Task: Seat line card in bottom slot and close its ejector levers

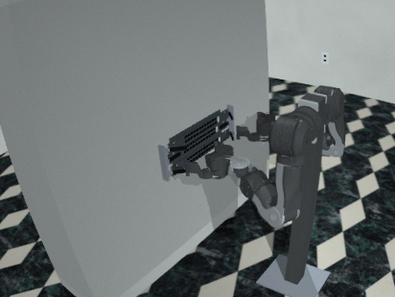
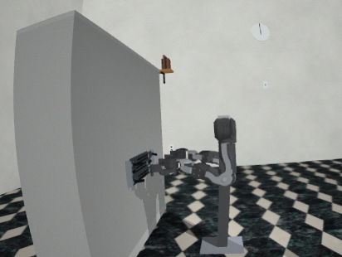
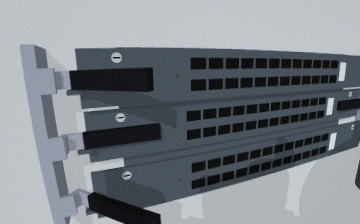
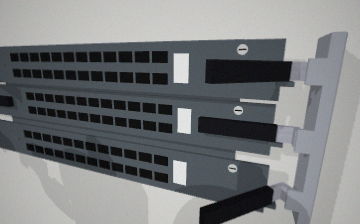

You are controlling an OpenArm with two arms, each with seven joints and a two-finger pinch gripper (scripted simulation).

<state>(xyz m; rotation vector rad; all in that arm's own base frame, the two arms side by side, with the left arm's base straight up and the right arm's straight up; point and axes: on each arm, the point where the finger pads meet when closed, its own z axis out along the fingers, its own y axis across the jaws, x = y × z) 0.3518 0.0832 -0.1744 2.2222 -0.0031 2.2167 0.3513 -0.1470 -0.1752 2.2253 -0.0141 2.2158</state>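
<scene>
The card cage holds three cards. The bottom line card (image 3: pixel 260 160) (image 4: pixel 100 157) has its left ejector lever (image 3: pixel 124 209) and right ejector lever (image 4: pixel 236 202) standing out from the faceplate. The top card's levers (image 3: pixel 111 80) (image 4: pixel 248 71) appear to lie near its faceplate; the middle card's levers (image 3: pixel 122 136) (image 4: pixel 237 129) appear to lie near its faceplate. My left gripper (image 1: pixel 205 155) is open, close before the cage's left end. My right gripper (image 1: pixel 243 125) is open near the right end. Neither wrist view shows its own fingertips clearly.
Grey side rails (image 3: pixel 45 130) (image 4: pixel 322 120) flank the cards and carry the lever pivots. The cage sits on a tall grey wall block (image 1: pixel 120 86) (image 2: pixel 112 124). Arm shadows fall on it. The robot's post (image 1: pixel 304 225) stands on a flat base plate (image 1: pixel 313 282).
</scene>
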